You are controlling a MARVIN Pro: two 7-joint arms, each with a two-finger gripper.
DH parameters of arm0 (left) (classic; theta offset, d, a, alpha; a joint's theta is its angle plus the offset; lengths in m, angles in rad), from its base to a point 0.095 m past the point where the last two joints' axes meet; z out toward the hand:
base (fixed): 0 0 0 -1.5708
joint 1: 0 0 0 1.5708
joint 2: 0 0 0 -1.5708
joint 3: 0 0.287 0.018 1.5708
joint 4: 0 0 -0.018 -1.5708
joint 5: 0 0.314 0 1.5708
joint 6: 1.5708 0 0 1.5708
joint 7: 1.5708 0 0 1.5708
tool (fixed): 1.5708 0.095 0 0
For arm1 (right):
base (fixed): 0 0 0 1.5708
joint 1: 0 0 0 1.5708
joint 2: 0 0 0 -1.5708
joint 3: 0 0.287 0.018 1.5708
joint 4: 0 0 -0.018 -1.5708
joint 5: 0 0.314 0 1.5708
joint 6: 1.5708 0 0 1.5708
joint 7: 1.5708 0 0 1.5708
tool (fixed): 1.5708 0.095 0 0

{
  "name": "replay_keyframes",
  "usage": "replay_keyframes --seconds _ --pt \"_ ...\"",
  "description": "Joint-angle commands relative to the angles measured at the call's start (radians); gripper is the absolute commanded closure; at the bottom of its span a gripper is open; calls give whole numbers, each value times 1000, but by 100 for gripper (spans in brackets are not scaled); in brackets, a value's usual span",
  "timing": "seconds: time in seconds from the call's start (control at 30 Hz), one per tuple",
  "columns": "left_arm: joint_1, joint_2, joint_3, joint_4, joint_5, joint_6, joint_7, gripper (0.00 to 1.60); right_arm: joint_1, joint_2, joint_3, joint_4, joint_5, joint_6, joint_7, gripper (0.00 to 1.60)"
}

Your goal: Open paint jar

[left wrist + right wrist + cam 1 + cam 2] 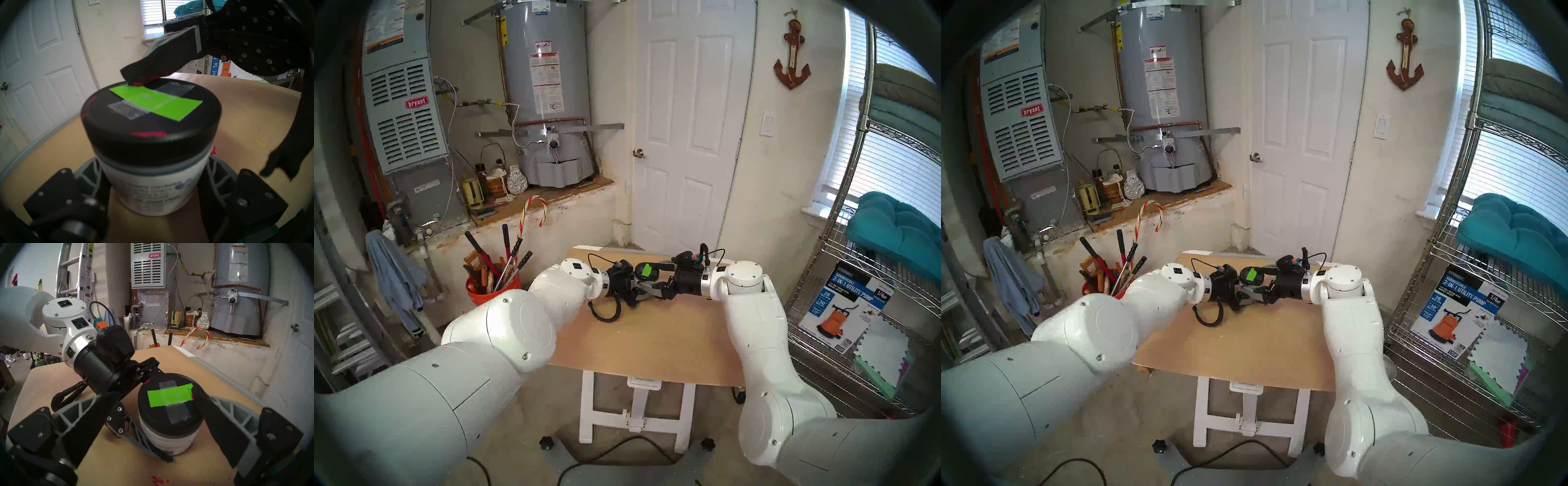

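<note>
In the left wrist view the label print on the paint jar (153, 191) is blurred and illegible. In the head views the jar body sits hidden between both grippers. The bucket (477, 292) is partly covered by the left arm.

The left gripper (153, 186) is clamping the paint jar (153, 188) between its fingers, while the right gripper (163, 414) is hovering spread wide, one fingertip (134, 79) touching the lid (149, 122).

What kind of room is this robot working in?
Most likely a home garage or utility room: a grey water heater stands beside a furnace, an orange bucket holds long-handled tools, and wire shelving stores boxed goods.
</note>
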Motion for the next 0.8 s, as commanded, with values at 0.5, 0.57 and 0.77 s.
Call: replay_keyframes --seconds 0.5,0.57,0.77 --pt "-9 16 -7 10 -2 -1 -3 160 -116 -93 -18 -235 -117 181 -162 0" --pt "-9 16 -8 10 -2 -1 -3 160 -115 -100 -13 -230 -114 184 -167 0" --pt "-9 15 -8 10 -2 1 -1 160 -109 -144 23 -228 -67 187 -180 0"
